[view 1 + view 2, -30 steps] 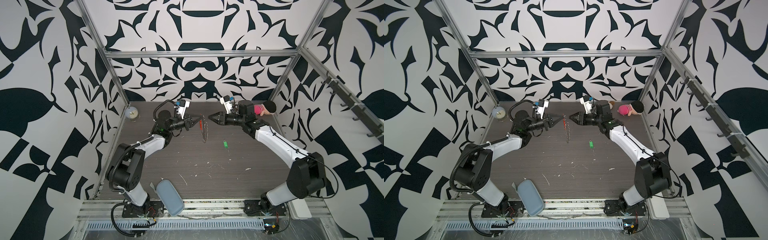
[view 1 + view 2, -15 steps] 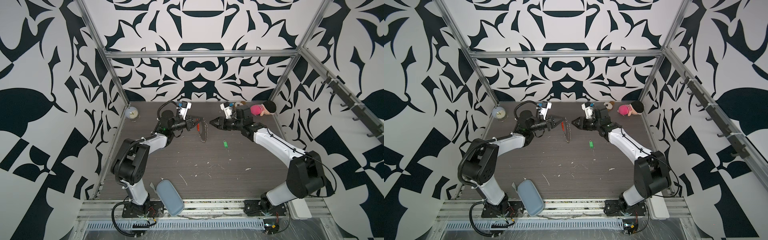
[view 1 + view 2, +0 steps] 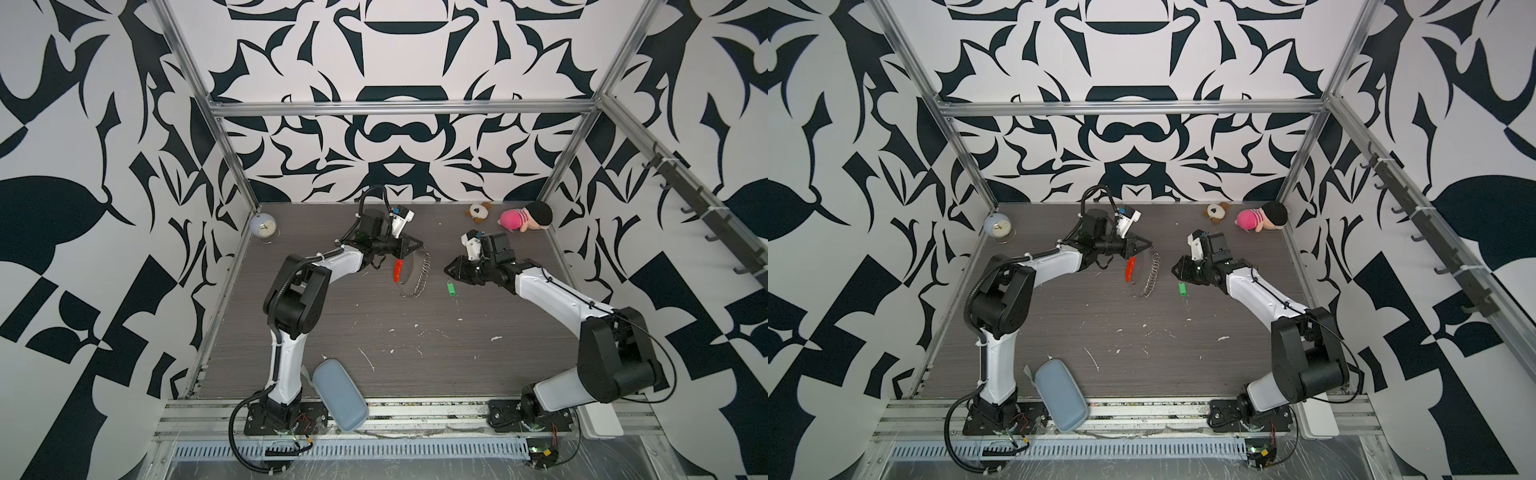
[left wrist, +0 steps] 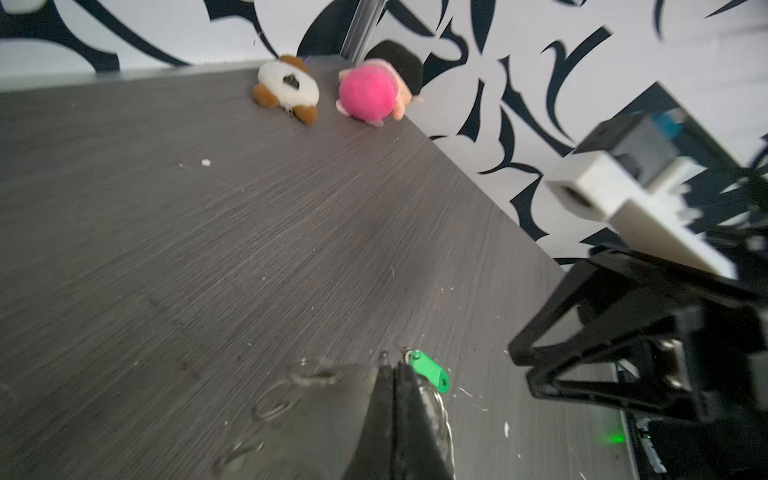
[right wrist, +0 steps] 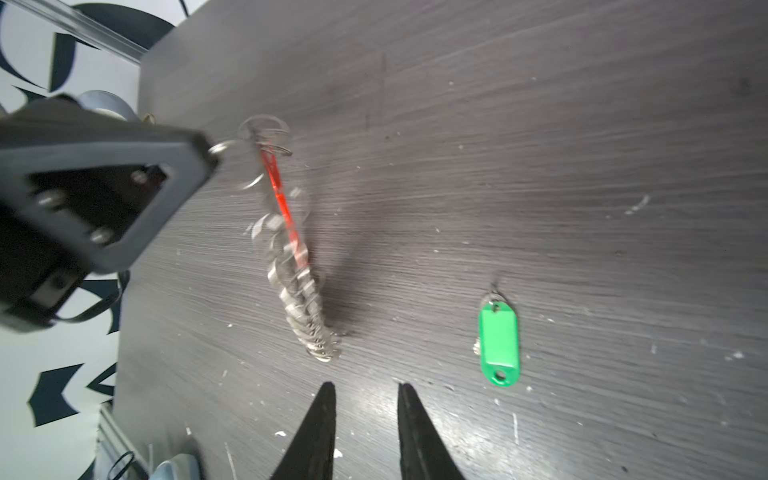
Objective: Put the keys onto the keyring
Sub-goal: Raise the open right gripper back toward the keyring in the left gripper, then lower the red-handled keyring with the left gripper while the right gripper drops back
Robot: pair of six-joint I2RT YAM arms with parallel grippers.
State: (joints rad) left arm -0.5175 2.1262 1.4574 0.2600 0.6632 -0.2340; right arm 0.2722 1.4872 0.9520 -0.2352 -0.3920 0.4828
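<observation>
Keyring (image 3: 398, 269) first: my left gripper (image 3: 419, 245) pinches it at its top end, jaws closed tight on the metal. The loop therefore hangs edge-down, with the red bar on one side and the small rings strung along the other. Held so, most of the loop is off the table (image 3: 374, 332) and faces my other arm. Whether its lowest rings touch the wood I cannot tell. It looks smeared in the right wrist view, so I judge it is swinging a little.

The keys (image 5: 498, 338) lie flat on the table, green tag up. They are apart from the keyring, just beside my right gripper (image 5: 363, 384), and not yet on the loop. My right jaws stand a narrow way apart with nothing between them. Their tips aim down at bare wood between the hanging rings and the tag. That narrow gap suits a thin flat tag, I think, since there is little to close. The next move, as I judge it, is to shift sideways over the tag and pick it up while my left keeps the loop steady.
</observation>
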